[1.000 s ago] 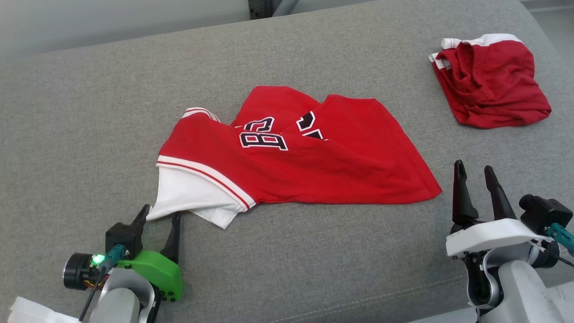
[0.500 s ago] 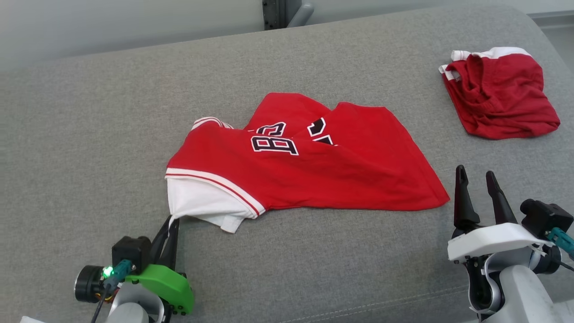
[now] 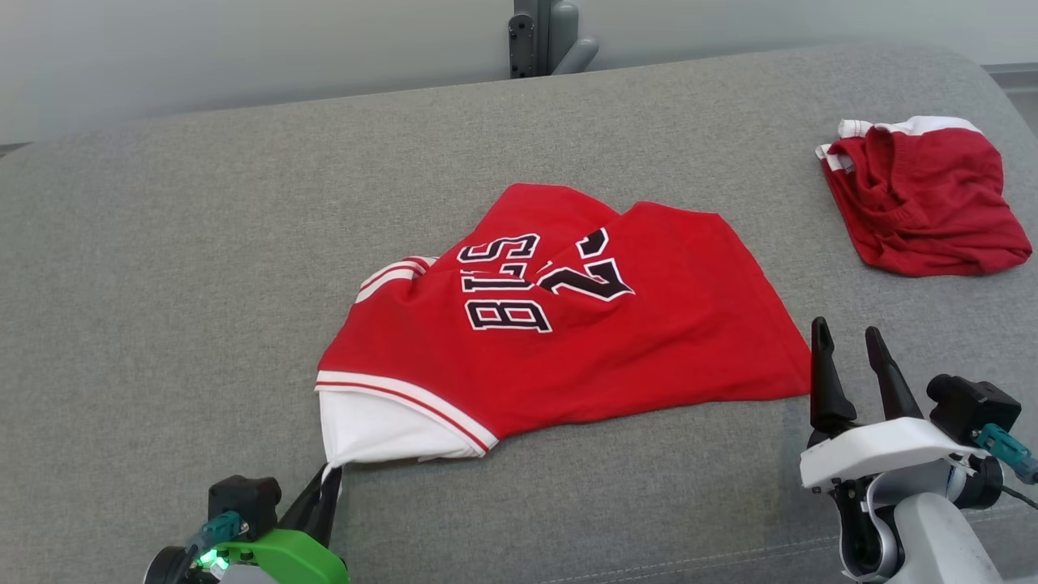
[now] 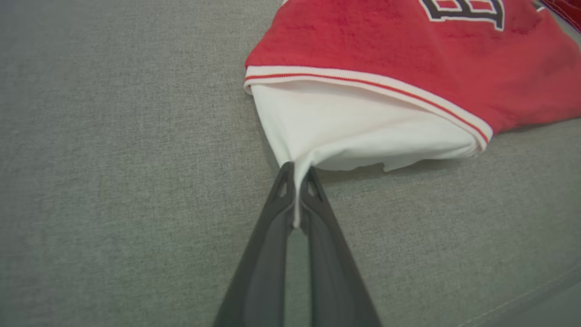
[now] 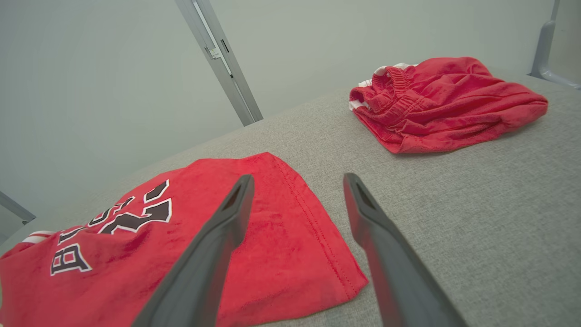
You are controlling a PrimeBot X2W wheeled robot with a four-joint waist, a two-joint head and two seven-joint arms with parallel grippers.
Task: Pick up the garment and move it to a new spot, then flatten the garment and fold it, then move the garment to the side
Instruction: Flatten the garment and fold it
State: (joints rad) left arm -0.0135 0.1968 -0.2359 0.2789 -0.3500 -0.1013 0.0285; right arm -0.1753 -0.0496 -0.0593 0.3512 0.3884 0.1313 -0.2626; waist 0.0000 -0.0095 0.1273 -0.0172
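Note:
A red jersey [image 3: 568, 324] with black-and-white lettering lies crumpled on the grey cushion [image 3: 162, 284]. Its white sleeve [image 3: 381, 426] points toward me at the lower left. My left gripper [image 3: 327, 478] is shut on the tip of that white sleeve [image 4: 345, 136], the cloth pinched between the two dark fingers [image 4: 297, 181]. My right gripper [image 3: 847, 337] stands open just right of the jersey's lower right corner [image 5: 308, 254], nothing between its fingers.
A second red garment with a white waistband [image 3: 924, 195] lies bunched at the far right of the cushion [image 5: 449, 102]. A grey metal post [image 3: 543, 36] rises behind the cushion's back edge. The cushion's front seam [image 3: 649, 560] runs along the bottom.
My left gripper has shut on the white sleeve tip and pulled it toward me, stretching the jersey and uncovering more lettering. The head camera has shifted, so the scene sits lower and further right.

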